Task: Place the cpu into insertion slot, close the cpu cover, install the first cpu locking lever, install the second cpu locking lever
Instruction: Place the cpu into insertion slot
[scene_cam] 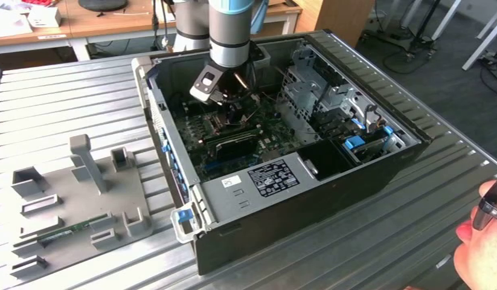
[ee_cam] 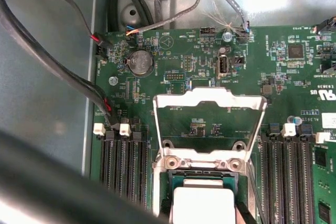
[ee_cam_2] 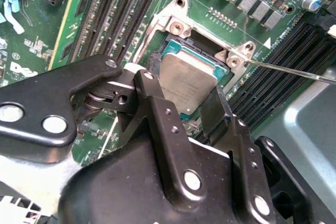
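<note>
Nearest the lens in the second wrist view, the black metal gripper (ee_cam_2: 180, 88) has its jaws closed on 2 opposite edges of the small flat square cpu (ee_cam_2: 190, 77) with a dull grey-brown metal top. The cpu is at the small square dark insertion slot (ee_cam_2: 198, 44) with its silver metal rim; whether it is fully seated cannot be told. A thin silver wire lever (ee_cam_2: 294, 73) runs from a corner of the rim out over the long black memory slots (ee_cam_2: 121, 9).

Beyond the slot in the first wrist view, the thin square silver metal cpu cover (ee_cam: 210, 98) is swung open on its hinge, and the green circuit board (ee_cam: 273, 61) shows through its window.

In the exterior view a person's hand (scene_cam: 477, 248) is nearest, at the lower right. A flat grey fixture plate (scene_cam: 71, 199) lies at the lower left on the ribbed metal bench (scene_cam: 71, 103). Farther back, the grey arm (scene_cam: 229, 30) reaches down into the open black computer case (scene_cam: 353, 181).
</note>
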Controlling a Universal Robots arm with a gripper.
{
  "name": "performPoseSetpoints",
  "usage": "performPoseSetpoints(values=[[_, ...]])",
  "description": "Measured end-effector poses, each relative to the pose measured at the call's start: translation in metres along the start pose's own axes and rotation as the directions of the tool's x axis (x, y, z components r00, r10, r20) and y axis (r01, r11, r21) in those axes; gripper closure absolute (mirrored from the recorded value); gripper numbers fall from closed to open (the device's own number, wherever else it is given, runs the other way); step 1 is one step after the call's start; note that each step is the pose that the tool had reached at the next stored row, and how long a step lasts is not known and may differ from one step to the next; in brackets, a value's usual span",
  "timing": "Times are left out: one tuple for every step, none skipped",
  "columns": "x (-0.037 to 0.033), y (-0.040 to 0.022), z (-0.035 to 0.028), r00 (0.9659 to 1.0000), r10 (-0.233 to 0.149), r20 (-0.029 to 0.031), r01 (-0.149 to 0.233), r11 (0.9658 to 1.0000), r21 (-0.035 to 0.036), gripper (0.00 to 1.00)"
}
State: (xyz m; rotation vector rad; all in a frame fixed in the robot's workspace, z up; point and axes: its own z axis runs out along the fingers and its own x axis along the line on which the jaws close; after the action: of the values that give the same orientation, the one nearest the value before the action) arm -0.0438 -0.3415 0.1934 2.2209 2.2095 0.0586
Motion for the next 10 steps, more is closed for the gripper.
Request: performPoseSetpoints(values=[[0.0000,0.0001,0.0000,1.0000,0.000,-0.0001,0.000,1.0000,0.0000,0.46],[0.0000,0.0003,0.0001,1.0000,0.000,-0.0002,0.000,1.0000,-0.0001,0.46],[0.0000,0.0005,0.0001,1.0000,0.000,-0.0003,0.000,1.0000,-0.0002,0.46],[0.0000,0.0007,0.0001,1.0000,0.000,-0.0003,0.000,1.0000,-0.0001,0.46],[0.0000,0.0007,0.0002,1.0000,0.000,-0.0004,0.000,1.0000,-0.0002,0.46],[0.0000,0.0007,0.0002,1.0000,0.000,-0.0003,0.000,1.0000,-0.0002,0.46],[0.0000,0.0007,0.0002,1.0000,0.000,-0.0003,0.000,1.0000,-0.0001,0.46],[0.0001,0.0007,0.0002,1.0000,0.000,-0.0003,0.000,1.0000,-0.0001,0.46],[0.0001,0.0007,0.0002,1.0000,0.000,-0.0002,0.000,1.0000,0.0000,0.46],[0.0001,0.0007,0.0004,1.0000,0.000,-0.0001,0.000,1.0000,0.0000,0.46]])
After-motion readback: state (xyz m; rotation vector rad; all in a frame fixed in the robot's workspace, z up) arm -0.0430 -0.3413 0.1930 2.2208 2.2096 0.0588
